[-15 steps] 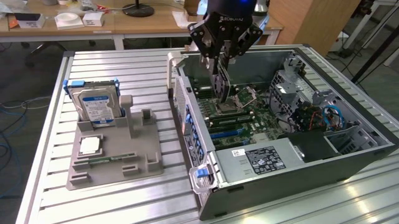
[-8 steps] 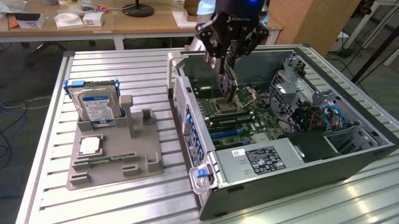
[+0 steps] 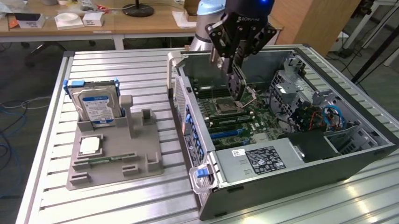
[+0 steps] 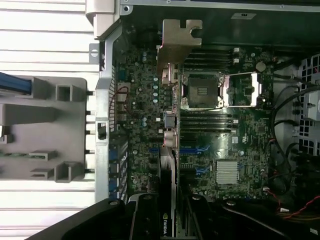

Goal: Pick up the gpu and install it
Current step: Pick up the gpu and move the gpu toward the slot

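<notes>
Your fingers (image 4: 145, 222) are clamped on the gpu (image 3: 236, 84), holding it edge-down high above the motherboard (image 4: 220, 150) inside the open computer case (image 3: 349, 158) on the bench (image 3: 124, 200).

A table (image 3: 124, 65) of ribbed silver metal slats carried everything. Two things lay directly on it. Toward the exterior view's left sat a flat grey holder (image 3: 115, 170), a moulded tray with raised posts and shallow pockets, set square to the slats. Just beside it, toward the exterior view's right, a dark-walled case (image 3: 281, 186) lay on its side with its open face turned up. A narrow strip of bare slats showed between holder and case, so they were close but apart. Bare slats also ran round the holder's other sides.
</notes>
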